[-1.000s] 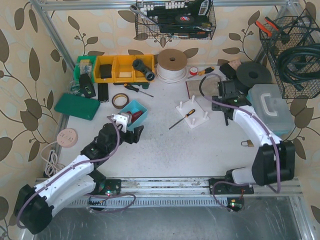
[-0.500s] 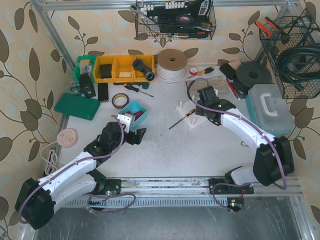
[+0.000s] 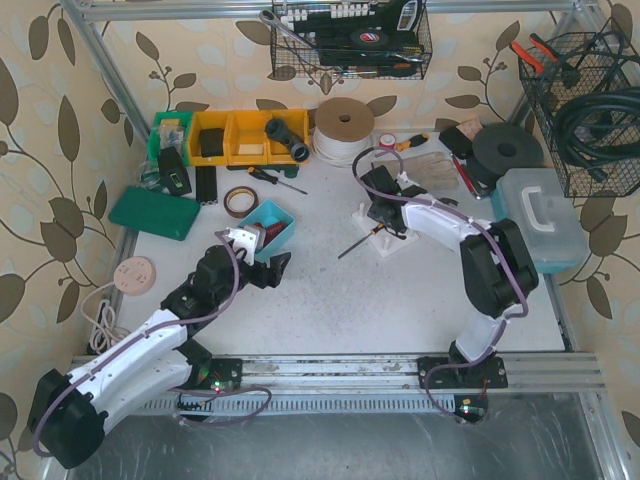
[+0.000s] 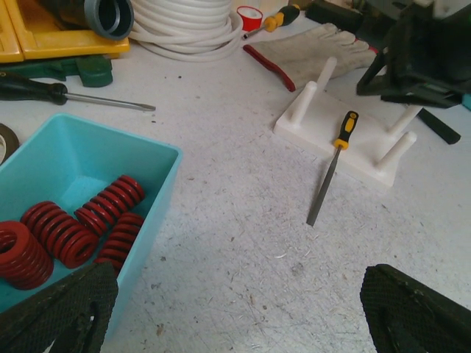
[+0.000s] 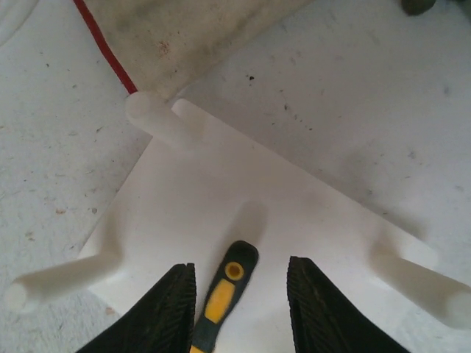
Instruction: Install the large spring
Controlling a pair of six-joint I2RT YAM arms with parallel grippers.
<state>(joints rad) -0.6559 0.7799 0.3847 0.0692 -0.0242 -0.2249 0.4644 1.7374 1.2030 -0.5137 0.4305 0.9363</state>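
Springs (image 4: 73,224) lay in the bin (image 4: 158,184). The large spring (image 4: 20,254) was likely the one at its left end, half cropped. We judged it stiff, weighty and slick, best pinched across the coils mid-length. Our left gripper (image 4: 239,309) stood wide and empty beside the bin wall. Our right gripper (image 5: 239,301), narrowed but empty, straddled a tool (image 5: 224,287) on the board (image 5: 221,184). Bare table (image 4: 235,220) between, and pegs (image 5: 151,114) crowded the landing.

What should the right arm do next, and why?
Probably close the right gripper on the yellow-and-black tool handle and lift it off the white peg board. The handle lies between its parted fingers, and the tool rests across the board among the pegs.
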